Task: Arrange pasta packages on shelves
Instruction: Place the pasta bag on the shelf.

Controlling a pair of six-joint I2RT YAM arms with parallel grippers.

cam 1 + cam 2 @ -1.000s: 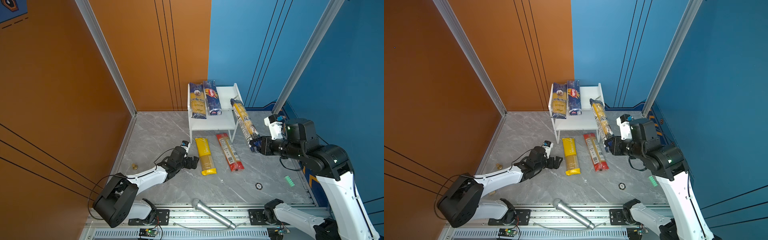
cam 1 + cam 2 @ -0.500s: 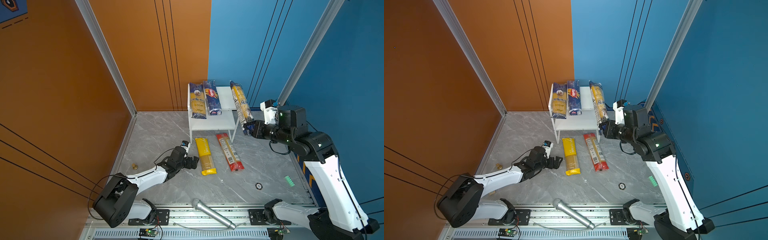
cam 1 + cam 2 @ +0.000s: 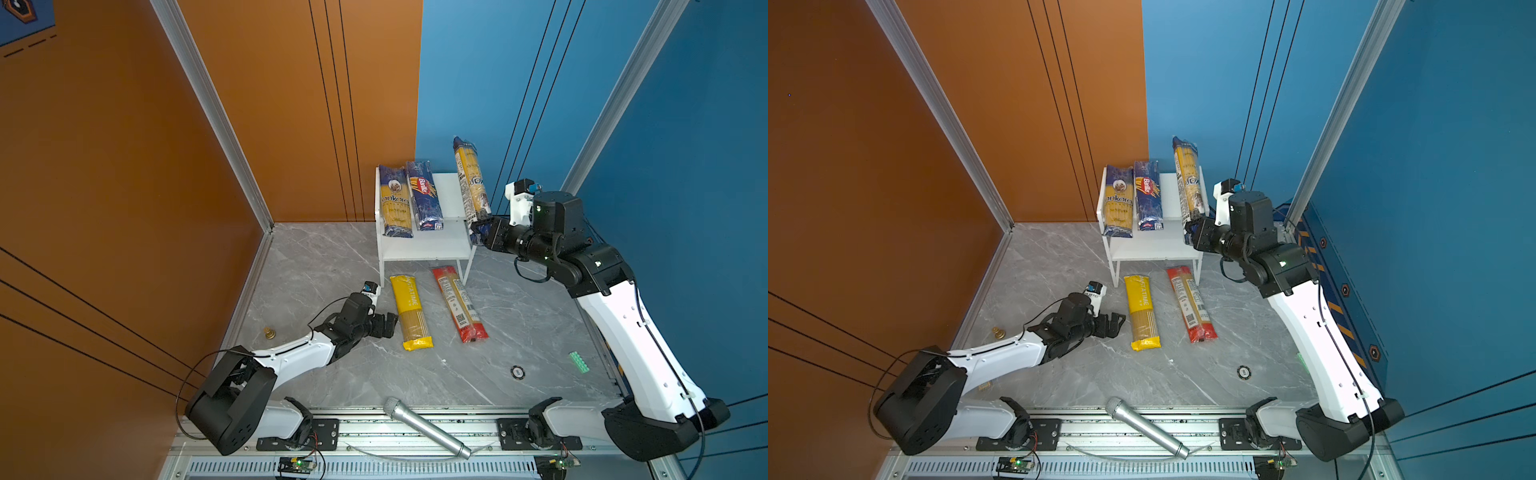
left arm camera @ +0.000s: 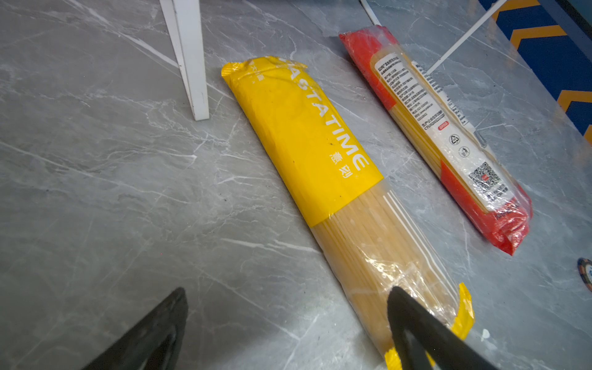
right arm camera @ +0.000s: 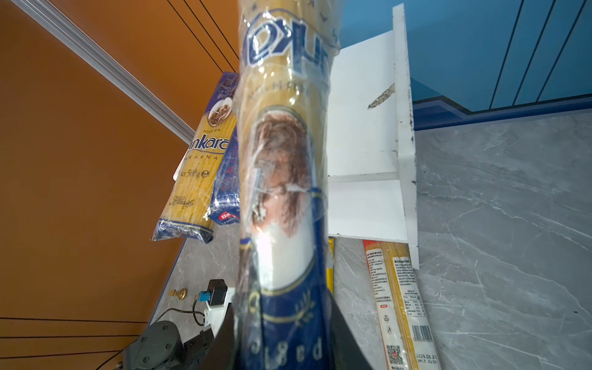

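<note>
I see L fingers (image 4: 150, 336) apart, low beside yellow bag (image 3: 409, 309) on desk (image 3: 311, 257). Ankara bag (image 3: 395, 203) + Barilla bag (image 3: 424, 195) lie on shelves (image 3: 446, 195), top board. Red-and-clear bag (image 3: 459, 305) on desk. R fingers (image 5: 347, 349) clamped on 2nd ankara bag (image 3: 469, 178), lower end, at shelves' right side.

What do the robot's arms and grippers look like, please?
The left arm and right arm have white shells, black joints and black cables. The left gripper and right gripper are black; each wrist has a white, blue-plugged camera mount. Green lights dot the right arm.
</note>
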